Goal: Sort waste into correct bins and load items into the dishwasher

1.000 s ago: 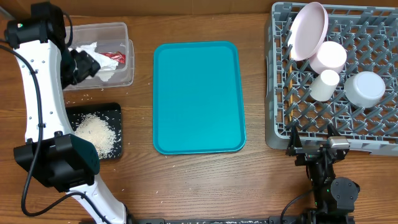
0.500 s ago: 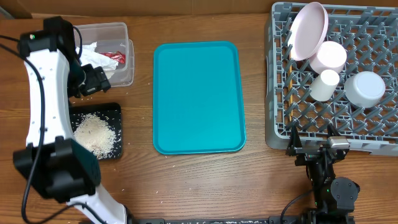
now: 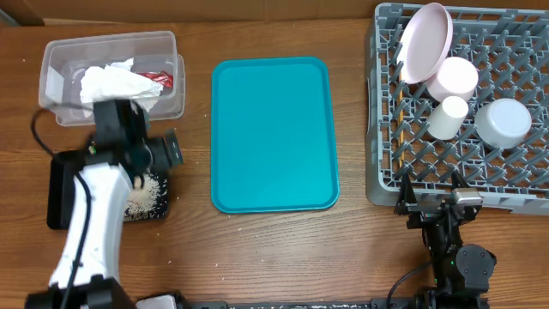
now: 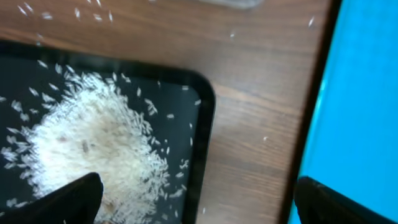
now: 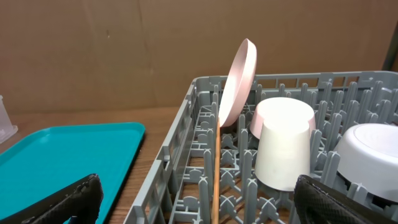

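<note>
The clear tub (image 3: 60, 64) at the back left holds a crumpled white napkin (image 3: 111, 83) and a red wrapper (image 3: 160, 79). In front of it, the black tray (image 3: 62, 193) carries a heap of rice (image 3: 147, 196) (image 4: 93, 149). My left gripper (image 3: 163, 153) (image 4: 199, 208) hangs open above the tray's right rim (image 4: 204, 137), nothing between its fingers. The grey dish rack (image 3: 382, 184) holds a pink plate (image 3: 429, 39) (image 5: 239, 81), a white cup (image 3: 448, 117) (image 5: 283, 140), a bowl (image 3: 504, 121) and chopsticks (image 3: 401, 124) (image 5: 216, 168). My right gripper (image 3: 442, 206) (image 5: 202, 211) sits open at the rack's front edge.
A large teal serving tray (image 3: 274, 133) (image 4: 367, 93) lies bare mid-table between the bins and the rack. A second pale cup (image 3: 455, 77) stands beside the plate. Loose rice grains (image 4: 74, 12) dot the wood near the tub.
My left arm has swung from over the clear tub toward the front, and its gripper now hangs above the black tray. The tub's contents are uncovered. The right arm has not moved.
</note>
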You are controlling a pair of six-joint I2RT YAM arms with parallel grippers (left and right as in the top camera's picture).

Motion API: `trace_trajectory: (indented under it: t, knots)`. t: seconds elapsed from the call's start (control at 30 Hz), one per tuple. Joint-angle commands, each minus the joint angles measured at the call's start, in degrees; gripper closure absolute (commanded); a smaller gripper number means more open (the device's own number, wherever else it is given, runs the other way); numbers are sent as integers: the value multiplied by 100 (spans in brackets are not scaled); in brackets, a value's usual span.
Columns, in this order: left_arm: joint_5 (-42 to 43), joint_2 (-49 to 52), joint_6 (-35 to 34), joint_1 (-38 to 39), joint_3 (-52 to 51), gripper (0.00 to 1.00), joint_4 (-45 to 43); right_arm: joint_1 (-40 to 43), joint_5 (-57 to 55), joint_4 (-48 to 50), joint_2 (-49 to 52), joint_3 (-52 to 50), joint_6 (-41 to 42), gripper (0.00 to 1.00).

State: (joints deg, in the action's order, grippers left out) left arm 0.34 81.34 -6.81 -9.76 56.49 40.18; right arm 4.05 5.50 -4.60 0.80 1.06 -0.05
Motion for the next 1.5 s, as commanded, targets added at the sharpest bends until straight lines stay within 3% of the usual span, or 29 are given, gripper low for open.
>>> trace_trajectory:
  t: [0.0,0.3,0.47,0.97,1.23,1.47]
  knots:
    - [74,-590,173,4,-935,0,-649,20,-74,20,-63,-61,-39,0]
    - [55,-2052,173,4,-3403,0,-3296,20,-74,20,-63,-61,-39,0]
    - [20,-2677,173,4,-4310,0,-4083,20,-74,20,-63,-61,-39,0]
    - [-26,-4857,166,28,-5591,0,-4175,20,-74,20,-63,-61,-39,0]
    - [-107,-5807,796,623,-5622,0,-3941,20,-74,20,-63,-61,-39,0]
    - [-238,-6537,855,1008,-5622,0,-3582,20,-74,20,-63,-61,-39,0]
